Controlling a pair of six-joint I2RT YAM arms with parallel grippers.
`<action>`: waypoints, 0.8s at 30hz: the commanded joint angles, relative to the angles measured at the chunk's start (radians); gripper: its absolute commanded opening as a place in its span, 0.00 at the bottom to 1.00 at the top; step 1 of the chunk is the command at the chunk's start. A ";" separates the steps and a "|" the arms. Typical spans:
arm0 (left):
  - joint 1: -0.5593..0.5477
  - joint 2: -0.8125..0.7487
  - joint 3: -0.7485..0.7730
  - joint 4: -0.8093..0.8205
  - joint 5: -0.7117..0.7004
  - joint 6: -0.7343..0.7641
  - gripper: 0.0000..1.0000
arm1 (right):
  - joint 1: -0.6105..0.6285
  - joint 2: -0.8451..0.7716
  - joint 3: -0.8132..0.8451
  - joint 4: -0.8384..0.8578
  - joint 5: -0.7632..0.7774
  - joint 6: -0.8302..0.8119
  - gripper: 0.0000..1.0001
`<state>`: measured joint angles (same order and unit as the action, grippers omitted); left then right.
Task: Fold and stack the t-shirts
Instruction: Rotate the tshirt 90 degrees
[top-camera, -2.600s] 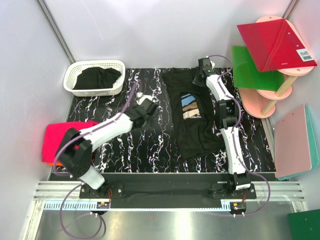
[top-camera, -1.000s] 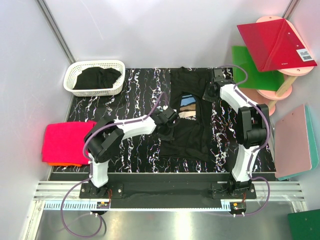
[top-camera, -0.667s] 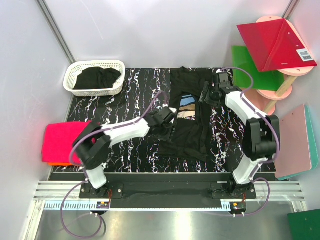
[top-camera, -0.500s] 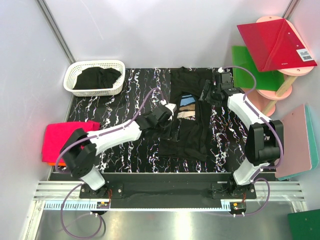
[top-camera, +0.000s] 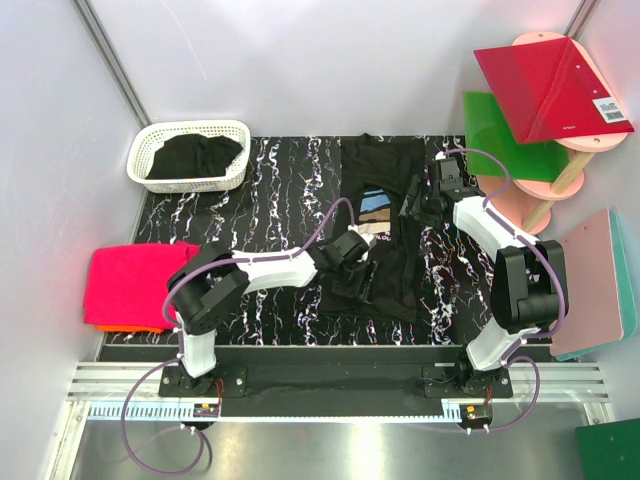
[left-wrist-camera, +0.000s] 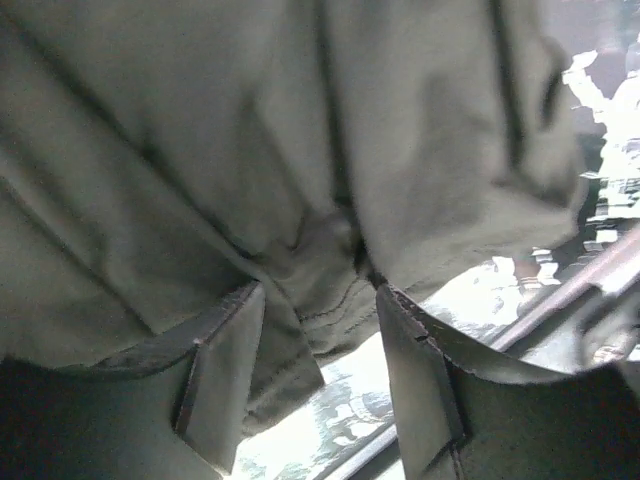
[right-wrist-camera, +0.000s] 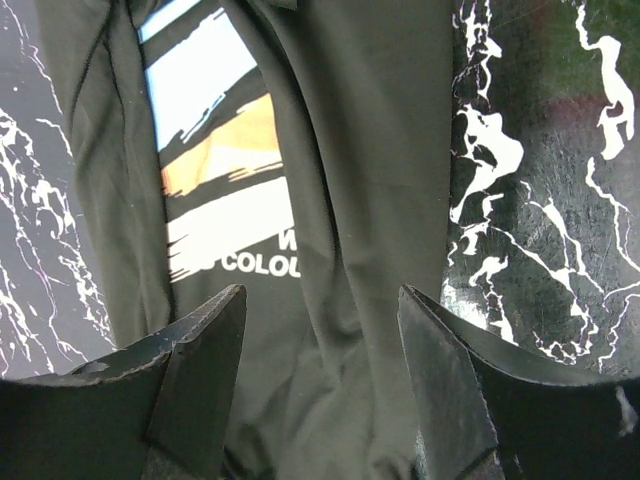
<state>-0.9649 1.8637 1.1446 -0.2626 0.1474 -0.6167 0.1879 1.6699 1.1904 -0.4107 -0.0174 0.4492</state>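
**Black printed t-shirt lengthwise on the marbled table, both grippers over it**

The black t-shirt (top-camera: 388, 285) lies right of centre on the table (top-camera: 260, 190). Its long axis runs near to far, with the rumpled hem nearest and the neck end at the back. Its sides are folded inward. The left gripper (left-wrist-camera: 318, 296) is low on the near-left part, fingers spread, with a ridge of cloth between them but not pinched. Further back is the blue, tan and white print (right-wrist-camera: 215, 190). The right gripper (right-wrist-camera: 320, 296) hangs just above it, fingers spread and empty. A folded hot-pink shirt (top-camera: 130, 280) lies at the left edge. Another black shirt (top-camera: 195, 155) fills the white basket (top-camera: 140, 165) at the far left.
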 joint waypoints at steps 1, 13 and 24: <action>-0.014 0.028 0.057 0.097 0.076 -0.035 0.55 | 0.007 -0.041 0.000 0.041 0.008 0.008 0.70; -0.021 0.012 0.058 0.118 0.087 -0.046 0.54 | 0.007 0.002 0.005 0.053 -0.027 0.020 0.69; -0.024 -0.012 0.057 0.076 0.052 -0.052 0.59 | 0.005 0.014 0.006 0.058 -0.047 0.023 0.68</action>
<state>-0.9844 1.8935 1.1759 -0.1898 0.2096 -0.6640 0.1879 1.6733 1.1904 -0.3859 -0.0471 0.4614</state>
